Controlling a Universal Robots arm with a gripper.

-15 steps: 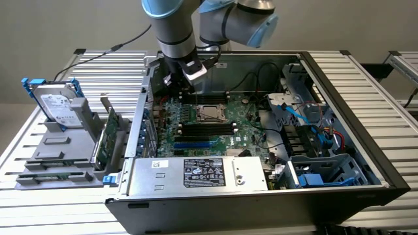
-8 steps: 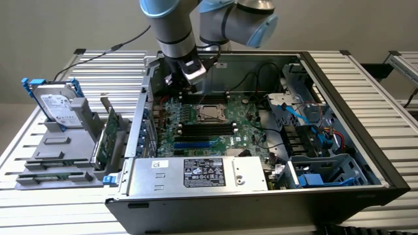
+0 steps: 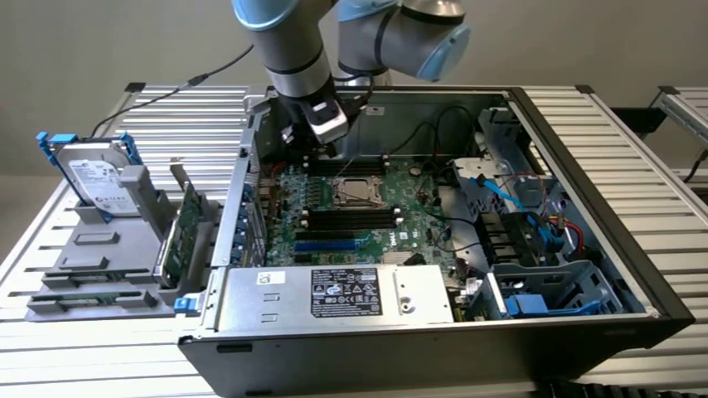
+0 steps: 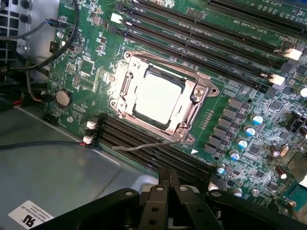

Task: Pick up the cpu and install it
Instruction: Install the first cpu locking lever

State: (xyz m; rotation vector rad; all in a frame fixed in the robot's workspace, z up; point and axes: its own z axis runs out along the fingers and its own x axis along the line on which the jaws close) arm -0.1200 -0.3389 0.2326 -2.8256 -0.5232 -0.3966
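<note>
The cpu (image 4: 156, 96) lies flat in the motherboard socket (image 4: 123, 86), its bright silver top framed by the metal load plate. A thin wire lever (image 4: 144, 146) sticks out beside the socket. In the exterior view the cpu (image 3: 356, 192) sits mid-board inside the open computer case (image 3: 619, 249). My gripper (image 4: 168, 178) hovers above the board a little off the socket, over the memory slots, fingers shut together with nothing between them. From outside, the gripper (image 3: 328, 152) hangs just behind the socket, toward the exterior view's left.
A silver hard drive (image 3: 98, 178) in a blue bracket and a green circuit card (image 3: 182, 236) stand in grey holders at the exterior view's left. The power supply (image 3: 332, 294) fills the case front. Blue cables (image 3: 503, 195) and drive bays crowd the right side.
</note>
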